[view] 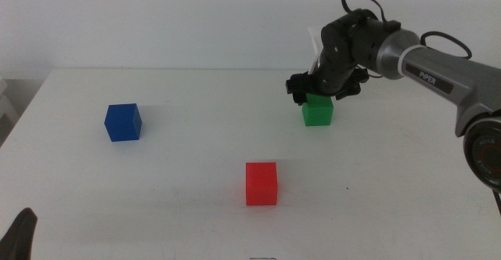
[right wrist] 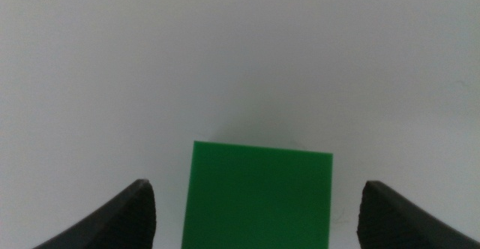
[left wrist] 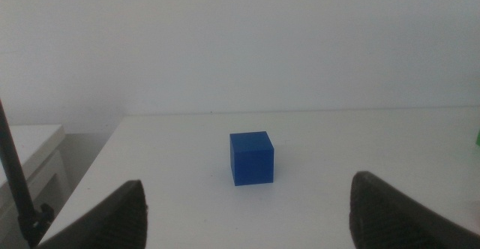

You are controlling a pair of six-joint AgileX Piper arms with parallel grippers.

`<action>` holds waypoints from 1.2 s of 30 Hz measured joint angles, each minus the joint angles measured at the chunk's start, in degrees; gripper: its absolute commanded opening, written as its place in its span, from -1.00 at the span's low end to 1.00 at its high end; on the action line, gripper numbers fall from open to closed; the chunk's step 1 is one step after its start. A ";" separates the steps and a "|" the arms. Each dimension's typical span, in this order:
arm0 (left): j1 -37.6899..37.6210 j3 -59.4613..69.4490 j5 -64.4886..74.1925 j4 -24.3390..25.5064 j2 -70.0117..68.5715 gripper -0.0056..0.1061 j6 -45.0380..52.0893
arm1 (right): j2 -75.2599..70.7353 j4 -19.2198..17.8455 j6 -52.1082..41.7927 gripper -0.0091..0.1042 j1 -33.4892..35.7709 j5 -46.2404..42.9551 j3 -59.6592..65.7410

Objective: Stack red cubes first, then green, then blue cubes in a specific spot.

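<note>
The green cube [view: 318, 111] sits on the white table at the back right. My right gripper [view: 315, 97] hovers right over it, open, its jaws spread wide on either side of the cube [right wrist: 259, 196] without touching it. The red cube [view: 261, 183] stands alone at the front centre. The blue cube [view: 123, 122] stands at the left and shows straight ahead in the left wrist view [left wrist: 251, 157]. My left gripper [view: 19, 232] waits at the bottom left corner, open and empty, jaws wide apart [left wrist: 247, 219].
The white table [view: 196, 158] ends at a pale wall behind. Its left edge [view: 19, 111] runs near the blue cube, with a lower white surface [left wrist: 30, 151] beyond it. A thin dark pole stands at the left wrist view's side.
</note>
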 measured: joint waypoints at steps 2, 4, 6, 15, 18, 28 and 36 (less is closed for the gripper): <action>0.00 0.00 0.00 0.00 0.00 0.73 0.00 | 0.56 0.00 0.00 0.69 0.00 -0.17 0.00; 0.00 0.00 0.00 0.00 0.00 0.73 0.00 | 1.17 0.00 0.00 0.62 -0.03 -0.38 0.00; 0.00 0.00 0.00 0.00 0.00 0.73 0.00 | 1.66 0.00 0.00 0.49 -0.12 -0.50 0.00; 0.00 0.00 0.00 0.00 0.00 0.73 0.00 | 2.82 0.00 0.43 -0.78 -0.60 -1.47 -0.07; 0.00 0.00 0.00 0.00 0.00 0.73 0.00 | 2.63 1.07 0.90 -0.86 -0.60 -1.27 -0.07; 0.00 0.00 0.00 0.00 0.00 0.73 0.00 | -13.37 -3.73 13.40 -0.86 3.48 -3.62 15.68; 0.00 0.00 0.00 0.00 0.00 0.73 0.00 | -25.03 -12.01 25.46 -0.86 12.43 -0.15 23.67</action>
